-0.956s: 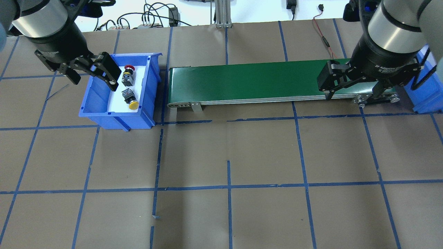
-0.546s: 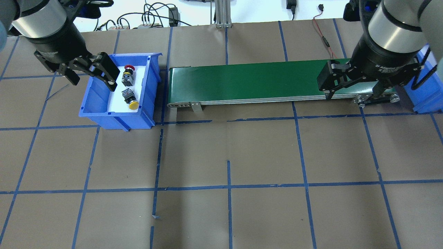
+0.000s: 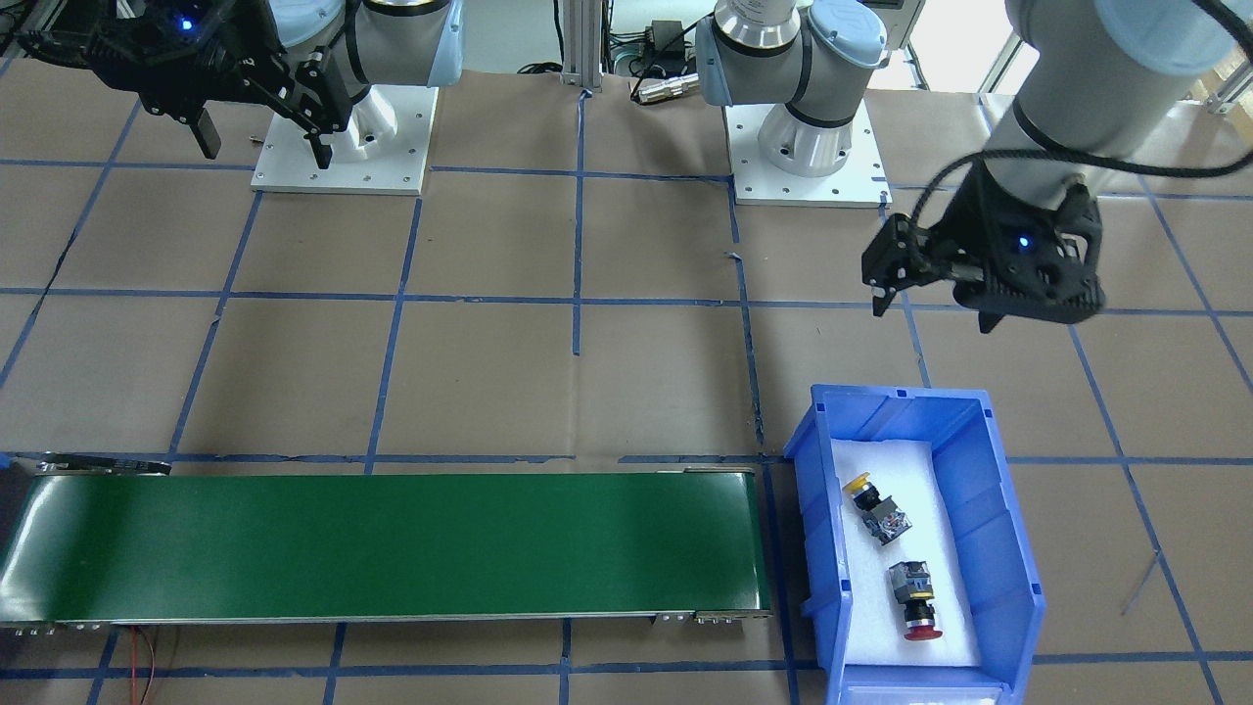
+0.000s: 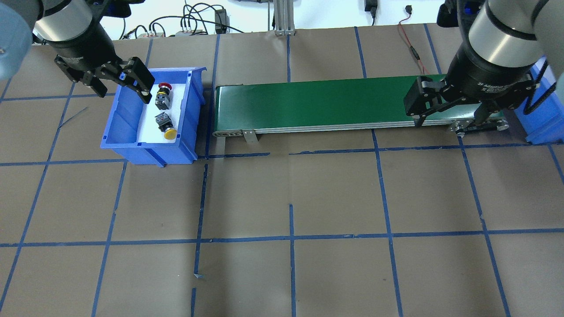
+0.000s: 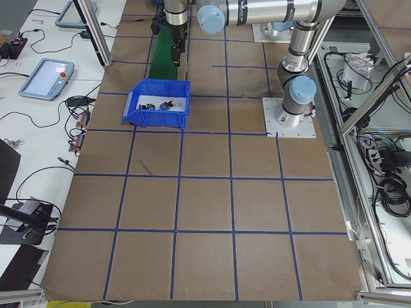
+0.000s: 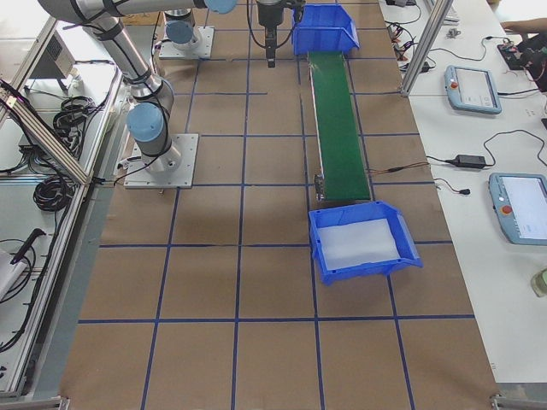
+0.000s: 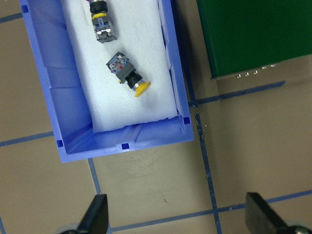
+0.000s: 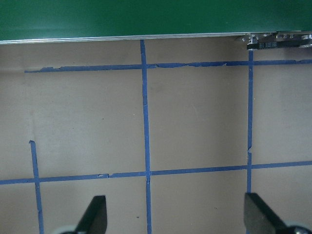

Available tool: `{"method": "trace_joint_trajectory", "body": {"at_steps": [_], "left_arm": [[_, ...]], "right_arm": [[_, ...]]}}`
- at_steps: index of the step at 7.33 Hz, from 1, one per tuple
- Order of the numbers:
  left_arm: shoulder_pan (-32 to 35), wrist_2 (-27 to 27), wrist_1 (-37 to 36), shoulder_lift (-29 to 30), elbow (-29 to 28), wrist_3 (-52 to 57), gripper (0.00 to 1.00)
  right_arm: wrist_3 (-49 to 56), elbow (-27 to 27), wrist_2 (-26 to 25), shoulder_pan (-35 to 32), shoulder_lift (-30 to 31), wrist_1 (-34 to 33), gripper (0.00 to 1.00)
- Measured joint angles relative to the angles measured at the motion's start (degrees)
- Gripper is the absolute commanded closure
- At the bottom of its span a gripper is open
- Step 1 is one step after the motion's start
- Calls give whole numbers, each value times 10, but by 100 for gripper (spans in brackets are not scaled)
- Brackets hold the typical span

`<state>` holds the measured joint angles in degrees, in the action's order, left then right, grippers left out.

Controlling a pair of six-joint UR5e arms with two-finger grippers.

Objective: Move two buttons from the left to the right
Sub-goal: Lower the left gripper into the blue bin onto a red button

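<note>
Two buttons lie on white foam in a blue bin (image 4: 115,132) at the table's left. The yellow-capped one (image 4: 166,126) (image 3: 876,509) (image 7: 127,77) is nearer the robot. The red-capped one (image 4: 162,96) (image 3: 915,597) (image 7: 100,24) lies farther back. My left gripper (image 4: 123,91) (image 3: 935,313) (image 7: 178,219) hangs open above the bin's near edge, with nothing between its fingers. Over the bare table on the near side of the green conveyor (image 4: 317,103), my right gripper (image 4: 447,119) (image 3: 264,152) (image 8: 175,219) is open and holds nothing.
The conveyor runs from beside the left bin toward a second blue bin (image 4: 539,114) (image 6: 359,239) lined with white foam at the right. Brown paper with blue tape lines covers the table (image 4: 291,198). Cables lie along the far edge.
My left gripper has shifted slightly toward the far side of the table, still open above the bin. The right arm and the buttons have not moved.
</note>
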<state>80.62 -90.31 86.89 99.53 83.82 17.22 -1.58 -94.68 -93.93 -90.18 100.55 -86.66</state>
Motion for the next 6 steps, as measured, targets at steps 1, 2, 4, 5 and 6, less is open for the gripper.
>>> {"method": "trace_joint_trajectory", "body": {"at_steps": [1, 2, 4, 5, 6], "left_arm": [[-15, 8, -17, 33, -12, -1, 0], [-22, 13, -47, 73, -23, -6, 0], [-22, 15, -86, 150, -59, -16, 0], [-20, 15, -91, 179, -83, -23, 1], [-18, 15, -92, 199, -97, -27, 9]], "right_arm": [[0, 0, 0, 0, 0, 0, 0], [0, -1, 0, 0, 0, 0, 0], [0, -1, 0, 0, 0, 0, 0], [0, -1, 0, 0, 0, 0, 0], [0, -1, 1, 0, 0, 0, 0]]}}
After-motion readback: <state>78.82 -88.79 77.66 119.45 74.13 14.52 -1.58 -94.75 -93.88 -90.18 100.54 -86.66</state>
